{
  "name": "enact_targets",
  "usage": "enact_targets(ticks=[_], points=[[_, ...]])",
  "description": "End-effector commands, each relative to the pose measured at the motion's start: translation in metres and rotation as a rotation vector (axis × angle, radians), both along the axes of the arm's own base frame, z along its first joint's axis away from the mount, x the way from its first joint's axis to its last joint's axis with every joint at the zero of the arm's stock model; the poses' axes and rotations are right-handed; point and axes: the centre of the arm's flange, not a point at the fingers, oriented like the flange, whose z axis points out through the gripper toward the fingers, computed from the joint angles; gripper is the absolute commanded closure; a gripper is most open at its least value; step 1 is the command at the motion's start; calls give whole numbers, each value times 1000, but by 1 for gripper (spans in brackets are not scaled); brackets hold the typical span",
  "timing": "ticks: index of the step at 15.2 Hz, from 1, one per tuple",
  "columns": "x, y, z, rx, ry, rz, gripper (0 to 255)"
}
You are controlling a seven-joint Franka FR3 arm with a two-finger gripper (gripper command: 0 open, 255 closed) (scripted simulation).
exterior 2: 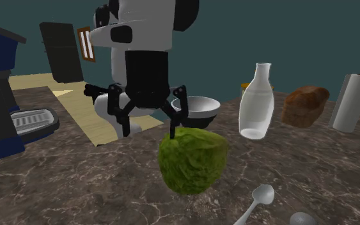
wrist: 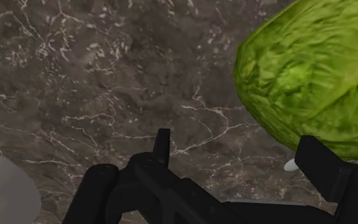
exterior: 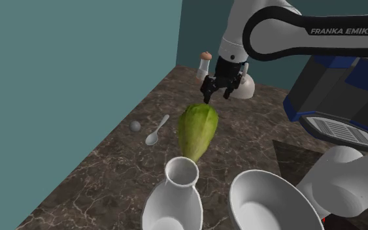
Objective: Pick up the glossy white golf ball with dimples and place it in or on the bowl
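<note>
The golf ball (exterior: 135,126) is a small pale grey ball on the dark marble counter, close to the teal wall; it also sits at the second exterior view's lower edge (exterior 2: 302,219). The white bowl (exterior: 267,202) stands at the counter's near end, seen behind the arm in the second exterior view (exterior 2: 201,108). My black gripper (exterior: 218,88) hangs open above the counter, beside the far end of a green lettuce (exterior: 197,131), well apart from ball and bowl. In the wrist view the fingers (wrist: 161,146) stand apart with only marble between them and the lettuce (wrist: 304,76) by one finger.
A white spoon (exterior: 156,131) lies between ball and lettuce. A white bottle vase (exterior: 176,196) stands beside the bowl. A white rounded object (exterior: 244,85) and a small shaker (exterior: 203,64) sit behind the gripper. A blue machine (exterior: 333,98), bread (exterior 2: 305,105) and a paper roll (exterior 2: 351,102) line the edges.
</note>
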Motion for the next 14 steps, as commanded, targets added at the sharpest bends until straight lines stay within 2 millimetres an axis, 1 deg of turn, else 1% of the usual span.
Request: enact_targets(ticks=[1,14], points=[[12,27,-14,-6,27,7,0],[106,173,-52,-32,53,4,0]])
